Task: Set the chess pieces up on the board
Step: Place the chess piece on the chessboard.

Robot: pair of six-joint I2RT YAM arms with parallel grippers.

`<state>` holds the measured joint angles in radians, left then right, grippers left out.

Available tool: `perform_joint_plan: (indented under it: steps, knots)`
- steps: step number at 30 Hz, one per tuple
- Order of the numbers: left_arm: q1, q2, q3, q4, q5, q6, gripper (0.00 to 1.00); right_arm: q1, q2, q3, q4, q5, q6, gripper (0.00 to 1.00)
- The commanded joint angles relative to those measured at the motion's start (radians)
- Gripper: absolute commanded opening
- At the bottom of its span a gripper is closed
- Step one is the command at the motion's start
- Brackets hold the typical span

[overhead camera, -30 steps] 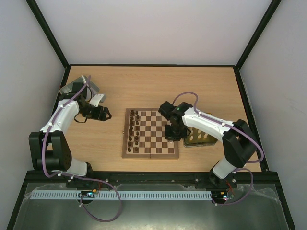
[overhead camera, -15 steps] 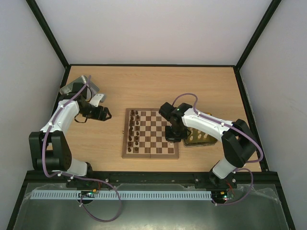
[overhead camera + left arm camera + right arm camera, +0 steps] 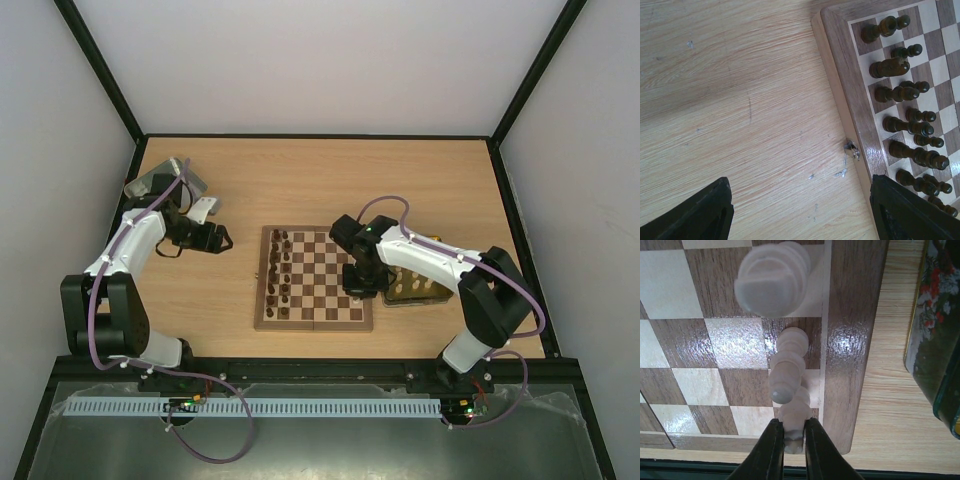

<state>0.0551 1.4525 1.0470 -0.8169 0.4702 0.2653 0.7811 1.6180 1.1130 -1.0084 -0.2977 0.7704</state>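
As the right wrist view is close in, the gripper reads clearly. The right gripper [image 3: 792, 432] has both fingers [image 3: 771, 452] almost shut by the top of a pale piece [image 3: 792, 412], not gripping it. That piece is at the right side of the board [image 3: 325, 275]. It's in the last column of squares, just beside the mid-brown border [image 3: 855, 340], by the near-right corner. The fingers hide its base, so I can't tell if it's seated on the square or just above.

Two more pale pieces are in the same edge column. A slim one [image 3: 787, 365] stands upright right next to that one. A bigger one [image 3: 772, 280] is on the next square on, blurred.

Dark pieces [image 3: 905, 125] stand in two rows along the board's left side.

The left gripper [image 3: 222, 240] is off the board, over bare table [image 3: 740, 100] just left of it. Its fingers [image 3: 705, 215] are spread wide with nothing between them.

There's a small metal clasp [image 3: 852, 149] on the board's left edge. A printed tray [image 3: 935, 330] sits on the table just right of the board, not touching it. A silver tin [image 3: 160, 180] is at the far-left corner, behind the left arm.
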Motion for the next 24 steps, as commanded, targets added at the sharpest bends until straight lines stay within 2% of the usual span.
perform_joint_plan:
  steps: [1,24]
  knots:
    - [-0.005,-0.011,-0.010,0.004,0.007,-0.004,0.75,0.009,0.015,-0.003,0.000,0.000,-0.001,0.11]
    - [-0.005,0.002,-0.020,0.014,0.020,-0.005,0.75,0.010,0.016,0.083,-0.072,-0.015,-0.018,0.27]
